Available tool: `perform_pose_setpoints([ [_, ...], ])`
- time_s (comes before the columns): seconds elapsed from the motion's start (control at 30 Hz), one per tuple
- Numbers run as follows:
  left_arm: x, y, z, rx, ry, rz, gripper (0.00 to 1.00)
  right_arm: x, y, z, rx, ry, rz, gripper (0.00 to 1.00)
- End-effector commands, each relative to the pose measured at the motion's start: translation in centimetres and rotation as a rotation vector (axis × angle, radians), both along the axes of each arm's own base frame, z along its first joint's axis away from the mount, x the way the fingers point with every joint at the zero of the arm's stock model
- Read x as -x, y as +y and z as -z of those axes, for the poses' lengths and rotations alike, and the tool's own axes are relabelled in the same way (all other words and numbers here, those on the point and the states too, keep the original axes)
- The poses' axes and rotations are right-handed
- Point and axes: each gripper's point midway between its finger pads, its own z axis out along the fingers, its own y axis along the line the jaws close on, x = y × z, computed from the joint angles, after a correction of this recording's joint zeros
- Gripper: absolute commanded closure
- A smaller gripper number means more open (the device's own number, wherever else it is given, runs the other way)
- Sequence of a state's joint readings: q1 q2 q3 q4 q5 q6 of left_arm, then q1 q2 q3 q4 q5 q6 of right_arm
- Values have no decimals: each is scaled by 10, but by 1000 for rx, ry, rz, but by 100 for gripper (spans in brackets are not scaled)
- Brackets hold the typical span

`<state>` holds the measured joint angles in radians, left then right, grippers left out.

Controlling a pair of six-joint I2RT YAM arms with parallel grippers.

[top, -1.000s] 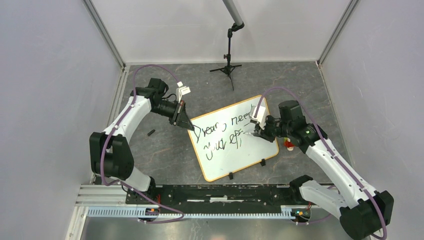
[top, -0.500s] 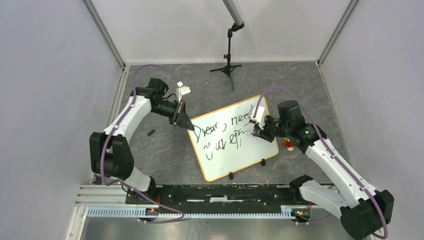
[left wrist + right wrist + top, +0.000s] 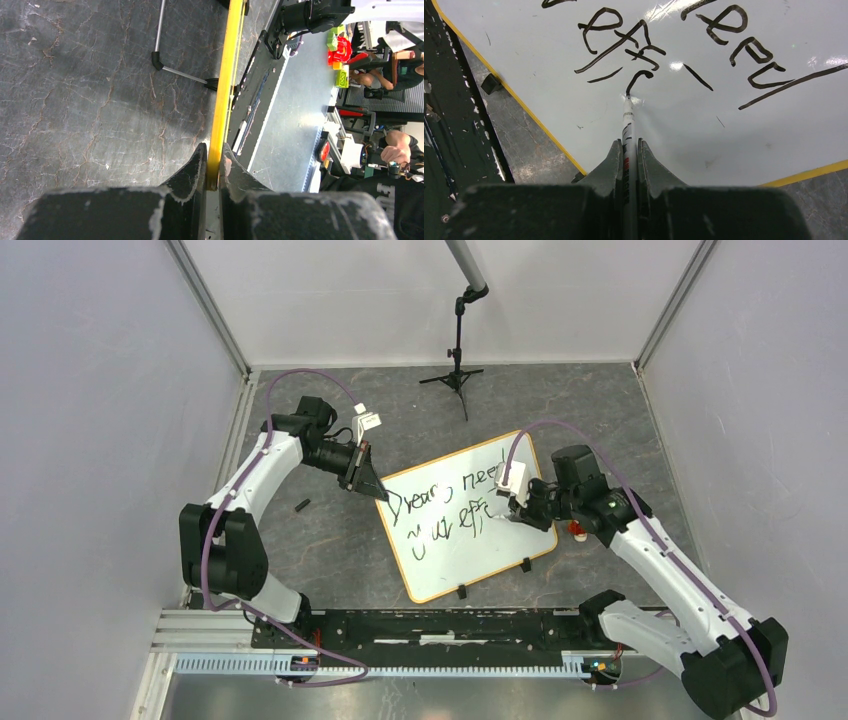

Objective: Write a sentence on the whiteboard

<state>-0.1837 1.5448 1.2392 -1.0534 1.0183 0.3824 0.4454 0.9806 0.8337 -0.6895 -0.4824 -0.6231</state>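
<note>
- Since a second ago, the right gripper [image 3: 508,510] has slid a little toward the near edge of the large white rectangular whiteboard with a thin tan-orange rim [image 3: 470,555]. The left gripper [image 3: 372,487] has kept its place at the board's left corner.
- The right arm hides the end of the upper line of the black handwritten sentence [image 3: 440,508]. The lower line is hard to read past "eff".
- A small red-and-orange toy [image 3: 577,530] sits just off the board's right edge, mostly behind that arm.
- The left gripper's jaws are nearly closed and pinch the board's rim [image 3: 227,75], seen edge-on from the left wrist.
- The right gripper's jaws are nearly closed around a slim white marker [image 3: 628,117]. Its tip touches the board at the foot of a short hooked stroke just after "eff".
- Bare white surface [image 3: 664,145] runs from that stroke to the near rim, where two small black clips [image 3: 525,564] sit.
- A thin black tripod stand [image 3: 457,370] stands well beyond the board's far edge.
</note>
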Motion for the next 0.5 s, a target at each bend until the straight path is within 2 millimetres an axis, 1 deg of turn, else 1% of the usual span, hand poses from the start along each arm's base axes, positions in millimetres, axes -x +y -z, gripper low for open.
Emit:
perform_pose_setpoints([
  [0.0,-13,6,18,-100,-44,-3,98,-17,-14,-9,67,-73,73,100],
  [0.2,-12,6,18,-100,-44,-3,98,-32,-9,-26,19,-121,117,100],
  [0.33,-12,6,17,-100,-48,-4,98,-36,-5,-34,-6,-134,125,100],
  [0.47,-13,6,18,-100,-46,-3,98,-34,2,-34,-29,-113,104,100],
])
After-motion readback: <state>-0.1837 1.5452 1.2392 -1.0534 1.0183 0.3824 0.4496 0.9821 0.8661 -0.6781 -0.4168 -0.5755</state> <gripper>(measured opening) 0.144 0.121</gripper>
